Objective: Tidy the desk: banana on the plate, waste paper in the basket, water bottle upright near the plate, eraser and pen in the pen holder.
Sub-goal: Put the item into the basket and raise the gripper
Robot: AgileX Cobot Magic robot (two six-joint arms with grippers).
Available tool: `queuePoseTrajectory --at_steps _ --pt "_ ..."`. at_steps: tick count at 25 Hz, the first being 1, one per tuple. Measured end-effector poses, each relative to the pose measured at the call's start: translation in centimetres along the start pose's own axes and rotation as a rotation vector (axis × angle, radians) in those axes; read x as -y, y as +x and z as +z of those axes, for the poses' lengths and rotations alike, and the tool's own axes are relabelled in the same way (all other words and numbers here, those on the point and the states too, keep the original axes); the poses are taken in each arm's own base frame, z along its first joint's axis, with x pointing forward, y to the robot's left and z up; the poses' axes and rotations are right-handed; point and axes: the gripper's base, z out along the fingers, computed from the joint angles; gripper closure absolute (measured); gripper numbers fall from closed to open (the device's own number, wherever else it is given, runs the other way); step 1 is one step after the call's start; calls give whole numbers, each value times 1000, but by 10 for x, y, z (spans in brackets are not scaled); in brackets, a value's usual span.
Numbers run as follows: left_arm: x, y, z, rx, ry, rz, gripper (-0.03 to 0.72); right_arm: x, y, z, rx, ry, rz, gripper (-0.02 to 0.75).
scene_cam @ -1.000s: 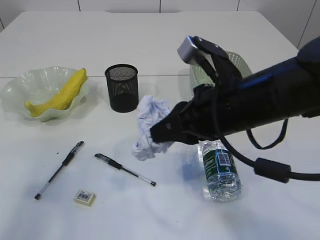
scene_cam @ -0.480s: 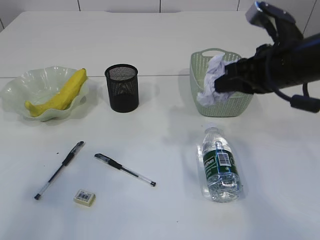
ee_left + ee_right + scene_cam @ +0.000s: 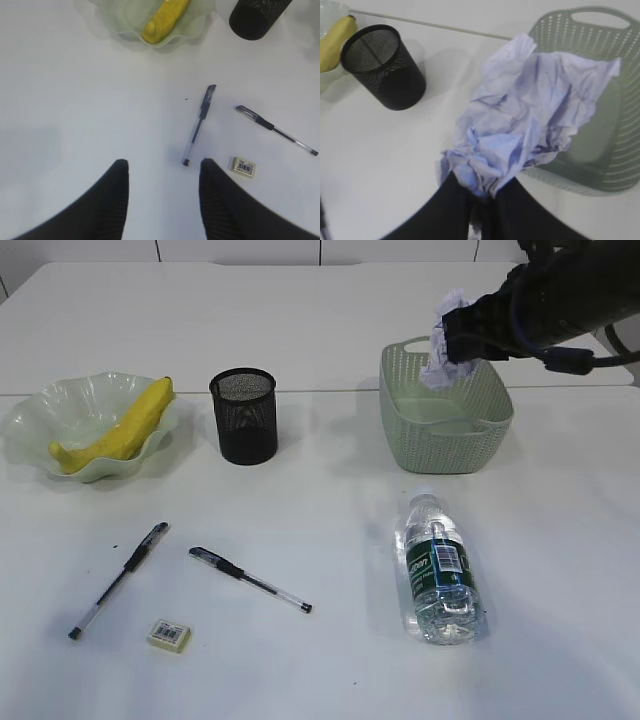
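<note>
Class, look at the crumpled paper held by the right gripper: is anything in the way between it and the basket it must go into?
Nothing visible blocks it. The waste paper, held by the right gripper, hangs over the open-topped basket, whose inside looks bare.

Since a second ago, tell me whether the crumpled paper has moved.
Yes. The crumpled paper, pinched in the right hand, has gone from beside the pen cup up and rightward, and now hangs over the basket.
</note>
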Motion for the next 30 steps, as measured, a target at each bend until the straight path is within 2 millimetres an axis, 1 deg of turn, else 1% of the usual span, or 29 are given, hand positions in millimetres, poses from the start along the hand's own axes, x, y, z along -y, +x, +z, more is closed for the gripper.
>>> queuePoseTrajectory --at_steps 4,8,10,14,20,24,26,28,30 --pt "0 1 0 -6 1 -1 359 11 -15 18 -5 64 -5 689" --pt "0 1 0 -13 2 -3 359 20 -26 40 -9 106 -11 689" --pt "0 1 0 -14 2 -3 359 26 -28 55 -20 124 -11 689" --pt "0 1 0 -16 2 -3 359 35 -23 80 -59 157 -15 689" --pt "0 2 0 -24 1 -3 359 45 -14 108 -100 181 -6 689" --pt "0 5 0 -50 -1 -4 359 55 -4 119 -131 197 2 687" --pt "0 5 0 -55 -1 -4 359 59 -2 120 -139 207 -7 681" --pt "0 5 0 -59 -1 -4 359 64 -1 120 -140 215 9 661" --pt "0 6 0 -63 0 -5 359 67 0 121 -142 222 26 617"
